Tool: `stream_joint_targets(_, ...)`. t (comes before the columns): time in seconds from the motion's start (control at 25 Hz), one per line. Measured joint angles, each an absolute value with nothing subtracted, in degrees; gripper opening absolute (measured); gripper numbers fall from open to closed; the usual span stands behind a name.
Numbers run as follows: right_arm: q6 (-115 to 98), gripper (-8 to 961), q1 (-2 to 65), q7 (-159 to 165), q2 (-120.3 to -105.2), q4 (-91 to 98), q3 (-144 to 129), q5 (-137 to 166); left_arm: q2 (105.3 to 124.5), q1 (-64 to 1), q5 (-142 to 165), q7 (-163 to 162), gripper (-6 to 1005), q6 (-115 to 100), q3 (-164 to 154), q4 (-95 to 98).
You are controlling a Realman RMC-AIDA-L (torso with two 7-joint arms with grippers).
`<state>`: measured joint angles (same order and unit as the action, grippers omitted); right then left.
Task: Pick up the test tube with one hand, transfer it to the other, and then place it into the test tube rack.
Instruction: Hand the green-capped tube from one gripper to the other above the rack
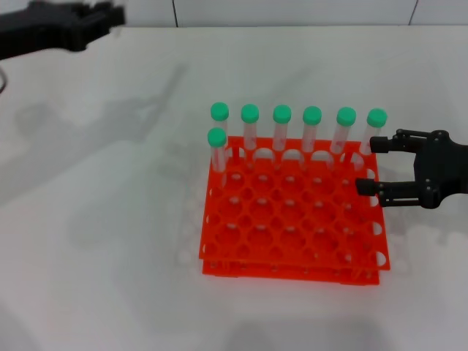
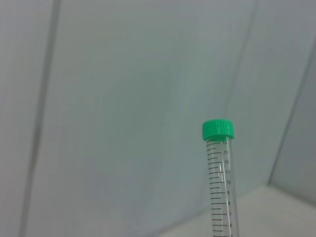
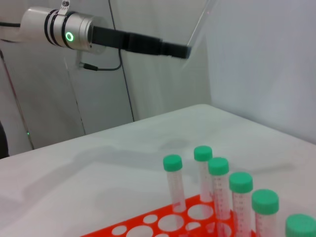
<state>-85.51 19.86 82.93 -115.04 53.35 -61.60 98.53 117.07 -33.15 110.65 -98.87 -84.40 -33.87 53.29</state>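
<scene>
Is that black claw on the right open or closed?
Open. In the head view the right gripper hangs beside the test tube rack, its two fingers spread apart with nothing between them.

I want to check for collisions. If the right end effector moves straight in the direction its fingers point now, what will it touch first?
Probably the test tube rack. The right end effector is open at the rack's right edge, fingers pointing across it, so the rack's edge or the nearest green-capped tube comes first. Height is unclear, so it might pass above the rack.

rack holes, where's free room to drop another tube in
The test tube rack is crowded only along its far row, six green-capped tubes, plus one at the left end of the second row. All nearer rows are bare. The right hand hovers open at the right edge.
</scene>
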Motion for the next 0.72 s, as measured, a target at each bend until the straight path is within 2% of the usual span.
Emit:
stream_joint_targets(0.2,-85.29,812,19.91,82.75,-115.04,53.43,-61.06,97.99,118.62,-35.38,104.57,-94.05,182,-82.79,-37.71,50.70)
stream_joint_targets(0.72,-85.21,812,20.04,81.29,-115.05,53.70,-60.07,97.21,118.38,-39.91,101.34,-91.18,182,-81.19,-51.08,45.66)
